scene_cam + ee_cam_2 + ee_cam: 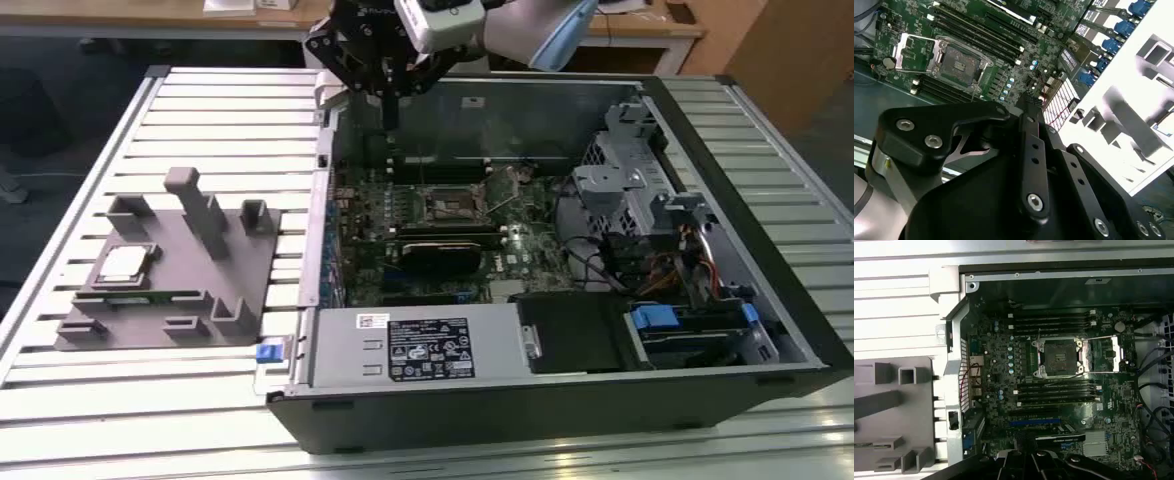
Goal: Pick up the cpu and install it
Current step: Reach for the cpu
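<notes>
- Soft, even light brightens the silvery slatted metal table (200, 110).
- The open black computer case (534, 110) is shadowed inside.
- In the second wrist view, the grey plastic fixture (1134, 115) glares washed-out white.
- The small silvery-white square cpu (123, 263) gleams pale.

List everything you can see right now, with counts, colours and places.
table: one, pale, slatted, under everything
fixture: one, grey, on the table, exterior view's left
cpu: one, silvery, lying on the fixture
computer case: one, black, open, beside the fixture
motherboard: one, green, inside the computer case
socket: one, black, empty, frame open, on the motherboard
hand: one, black, above the computer case, away from the cpu
</notes>
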`<move>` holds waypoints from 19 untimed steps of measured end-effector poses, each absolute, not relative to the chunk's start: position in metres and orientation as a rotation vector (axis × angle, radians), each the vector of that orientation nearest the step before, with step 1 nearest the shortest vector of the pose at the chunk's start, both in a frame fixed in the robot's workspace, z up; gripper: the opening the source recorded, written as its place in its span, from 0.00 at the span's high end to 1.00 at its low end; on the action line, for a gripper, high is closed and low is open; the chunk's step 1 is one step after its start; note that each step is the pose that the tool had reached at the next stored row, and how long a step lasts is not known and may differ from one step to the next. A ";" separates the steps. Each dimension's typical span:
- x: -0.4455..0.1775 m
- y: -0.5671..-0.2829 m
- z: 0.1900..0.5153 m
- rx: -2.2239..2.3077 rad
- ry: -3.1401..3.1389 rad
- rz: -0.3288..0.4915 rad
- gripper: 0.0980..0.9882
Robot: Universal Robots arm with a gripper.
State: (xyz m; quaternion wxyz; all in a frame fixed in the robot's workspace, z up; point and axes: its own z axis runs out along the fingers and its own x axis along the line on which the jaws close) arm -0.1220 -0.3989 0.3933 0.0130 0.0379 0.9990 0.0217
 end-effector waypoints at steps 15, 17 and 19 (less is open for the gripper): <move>-0.127 -0.399 0.393 0.118 3.112 0.068 0.99; -0.129 -0.399 0.393 0.118 3.112 0.068 0.99; -0.131 -0.399 0.393 0.118 3.112 0.068 0.99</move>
